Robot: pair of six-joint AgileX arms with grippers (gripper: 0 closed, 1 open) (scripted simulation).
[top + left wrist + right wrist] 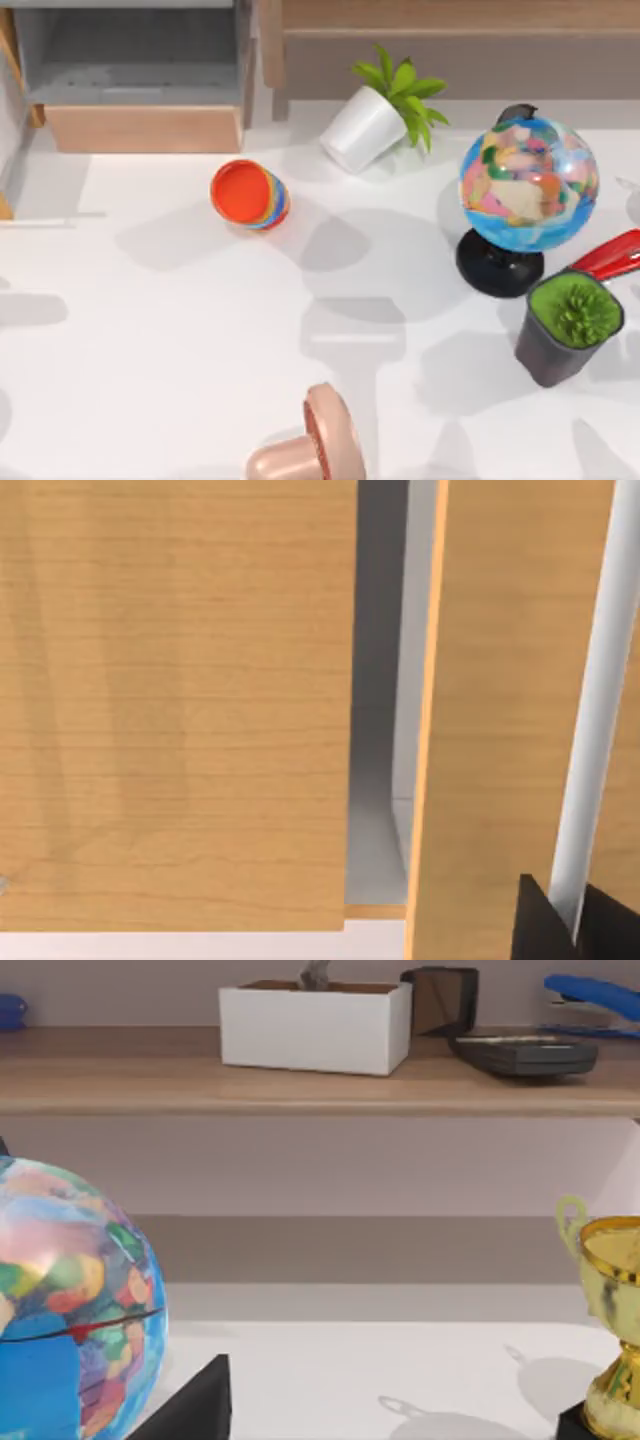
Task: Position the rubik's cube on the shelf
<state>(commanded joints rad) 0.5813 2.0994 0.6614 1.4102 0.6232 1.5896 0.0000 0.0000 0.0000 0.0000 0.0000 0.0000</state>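
Left gripper (560, 930): dark finger tips showed at the edge of the left wrist view, close against light wooden panels (180, 700) with a grey gap between them; the fingers were closed on the grey-white bar handle of one panel. Right gripper: 2 dark fingers (195, 1405) showed in the right wrist view, one beside the globe (60, 1300) and one by the trophy's base; they stood wide apart.

The shelf (320, 1085) ran as a long light-brown board above a duller panel, bearing a white box (315, 1025), a dark calculator (525, 1052) and a blue stapler (595, 995). A gold trophy (610, 1330) stood on the white table (350, 1370).

Top view: shelf (450, 15) at the far edge; grey cubby (135, 75) at far left. Stacked cups (250, 195), a tipped white plant pot (365, 125), the globe (528, 185), a dark plant pot (568, 330).
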